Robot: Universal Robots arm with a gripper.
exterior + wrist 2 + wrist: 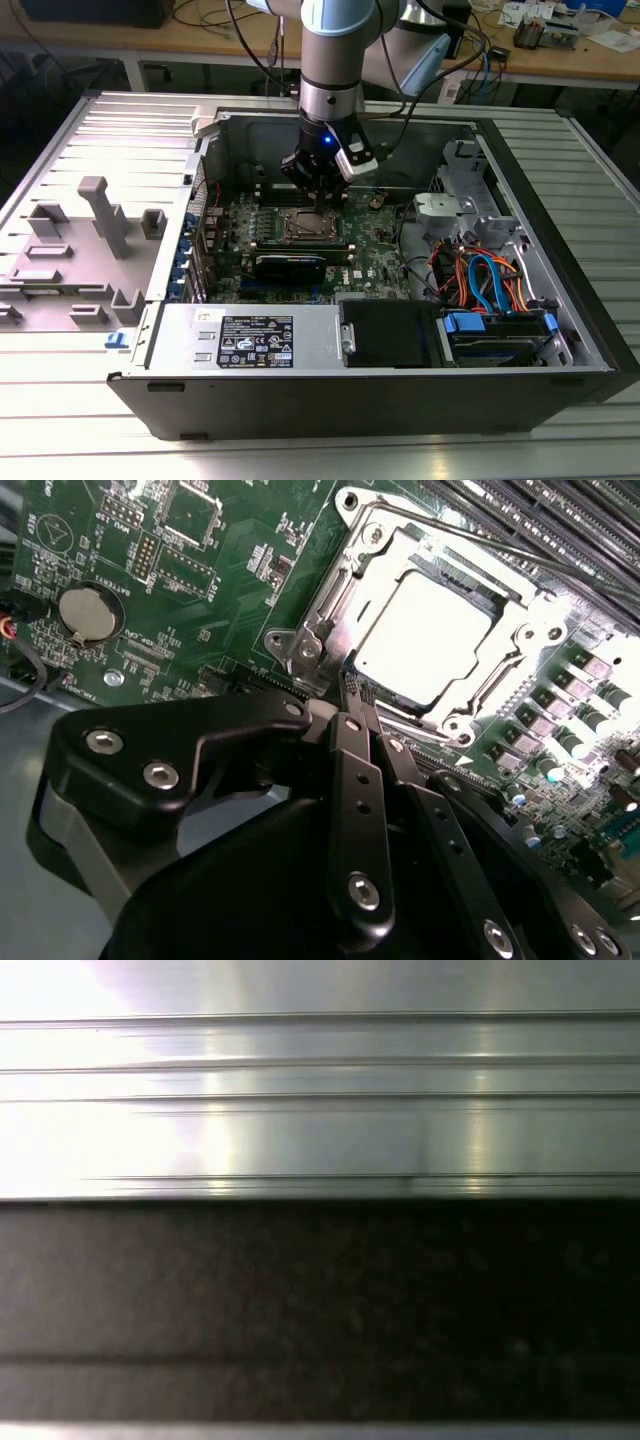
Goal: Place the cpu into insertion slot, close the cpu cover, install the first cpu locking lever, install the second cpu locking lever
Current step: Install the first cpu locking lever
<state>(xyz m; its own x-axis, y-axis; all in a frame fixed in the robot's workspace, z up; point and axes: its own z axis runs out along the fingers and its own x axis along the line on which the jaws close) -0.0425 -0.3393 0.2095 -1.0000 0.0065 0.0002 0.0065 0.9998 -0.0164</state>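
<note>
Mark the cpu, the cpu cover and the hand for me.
cpu (425,630), second wrist view: middle of its bright metal top.
cpu cover (385,545), second wrist view: the frame's shiny edge beside the cpu.
hand (352,685), second wrist view: between the fingertips, at the cover's corner.

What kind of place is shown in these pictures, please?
Probably an electronics or robotics lab: an opened computer case lies on a ribbed metal table, a robot arm reaches into it, and cluttered wooden workbenches stand behind.

Exterior view: high, angled down at the open computer case (400,390); second wrist view: close, looking past the gripper (350,695) onto the insertion slot (430,630), shared with exterior (303,226); first wrist view: close against ribbed metal
</note>
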